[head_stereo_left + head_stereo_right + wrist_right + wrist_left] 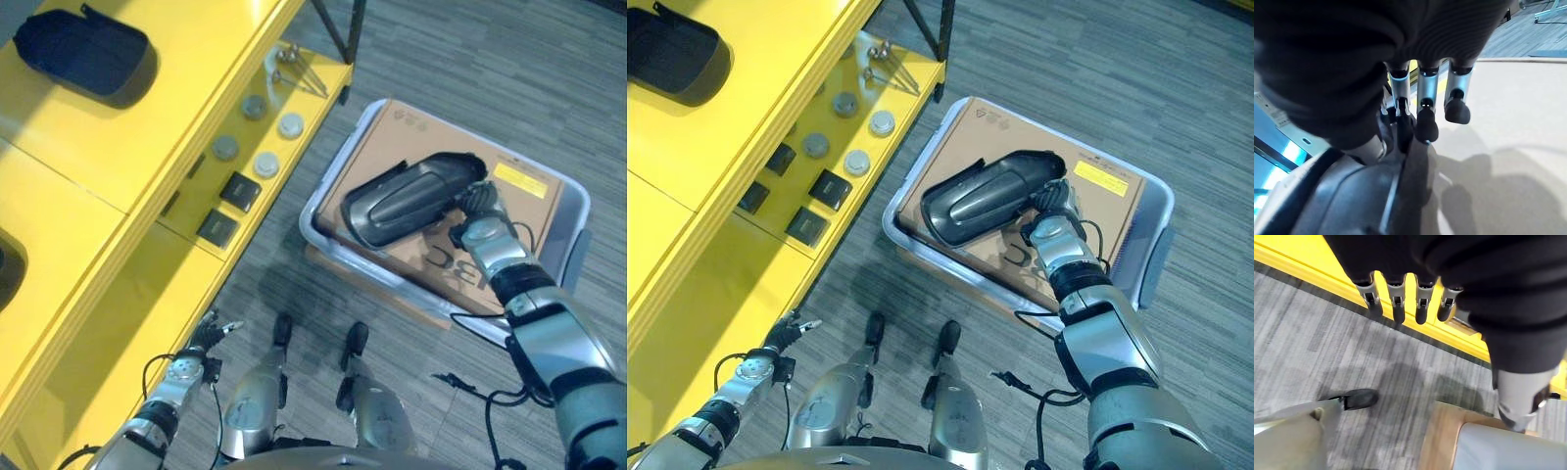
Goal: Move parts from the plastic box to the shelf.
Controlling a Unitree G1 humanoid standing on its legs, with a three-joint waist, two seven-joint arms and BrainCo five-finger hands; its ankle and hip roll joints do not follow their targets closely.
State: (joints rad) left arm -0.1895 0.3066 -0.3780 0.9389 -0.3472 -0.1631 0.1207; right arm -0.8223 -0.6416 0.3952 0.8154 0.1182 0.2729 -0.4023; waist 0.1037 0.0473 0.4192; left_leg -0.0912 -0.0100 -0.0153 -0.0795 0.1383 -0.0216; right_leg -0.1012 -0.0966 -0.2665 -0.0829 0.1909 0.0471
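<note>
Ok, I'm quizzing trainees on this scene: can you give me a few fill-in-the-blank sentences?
1. The dark part lies on a ____ sheet inside the plastic box.
2. The ____ hand is at that part.
3. The shelf is painted ____.
4. The left hand hangs open beside the ____.

Missing words: cardboard; right; yellow; shelf

The shelf [147, 147] stood left of the plastic box [578, 211] on the floor. In the box, a part [407, 201] lay on cardboard [392, 132]; discs [266, 164] sat on the shelf.
</note>
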